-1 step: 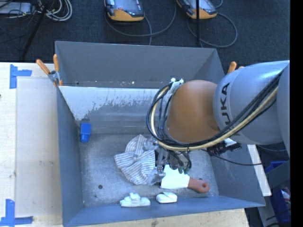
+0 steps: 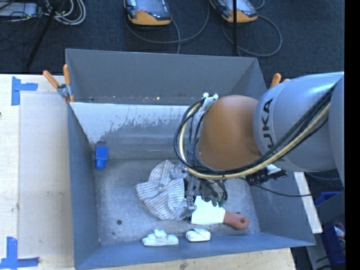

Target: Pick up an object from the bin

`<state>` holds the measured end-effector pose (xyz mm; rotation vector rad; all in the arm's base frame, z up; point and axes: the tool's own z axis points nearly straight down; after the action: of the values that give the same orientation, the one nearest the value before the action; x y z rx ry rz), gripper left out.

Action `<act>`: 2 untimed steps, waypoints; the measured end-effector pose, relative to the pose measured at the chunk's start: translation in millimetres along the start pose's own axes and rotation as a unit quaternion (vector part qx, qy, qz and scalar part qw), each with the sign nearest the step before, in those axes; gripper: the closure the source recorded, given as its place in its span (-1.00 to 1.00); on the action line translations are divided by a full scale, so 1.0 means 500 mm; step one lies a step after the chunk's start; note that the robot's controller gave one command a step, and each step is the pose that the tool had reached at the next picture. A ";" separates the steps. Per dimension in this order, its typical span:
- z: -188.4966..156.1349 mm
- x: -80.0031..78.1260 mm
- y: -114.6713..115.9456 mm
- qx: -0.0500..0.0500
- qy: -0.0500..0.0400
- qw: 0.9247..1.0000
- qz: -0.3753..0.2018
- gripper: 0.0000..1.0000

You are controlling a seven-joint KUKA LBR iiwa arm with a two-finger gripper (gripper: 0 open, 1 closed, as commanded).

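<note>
Dark floor strewn with loose cables (image 2: 62,4) lies beyond the far wall of the grey bin (image 2: 163,72); all that matters to me sits on the bin's floor. Farthest left, a small blue block (image 2: 101,155) stands alone against the left wall, well apart from the rest and from me. Toward the middle a striped cloth (image 2: 160,193) lies crumpled in a loose mound. I judge its raised folds would give and slip rather than offer a firm edge. Near the front wall a long white piece (image 2: 160,239) and a rounder white piece (image 2: 198,235) lie side by side, low and flat. My jaws hang low at the cloth's right edge, over the white head of a flat tool (image 2: 209,214) whose reddish-brown handle (image 2: 236,221) points right. My wrist and its cables cover them from above, so I cannot tell whether they are wide or narrow, or whether anything is between them. The tool lies flat, right of centre, against or just beside the cloth. I judge it the likeliest pick, being nearest under me, though a cloth fold could get caught with it.
</note>
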<state>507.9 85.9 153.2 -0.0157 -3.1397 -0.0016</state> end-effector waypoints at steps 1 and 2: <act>0.146 -0.098 0.001 0.000 0.005 0.995 -0.104 1.00; 0.146 -0.098 0.001 0.000 0.004 0.995 -0.104 1.00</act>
<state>556.9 85.9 80.1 0.3087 -3.1163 -0.0026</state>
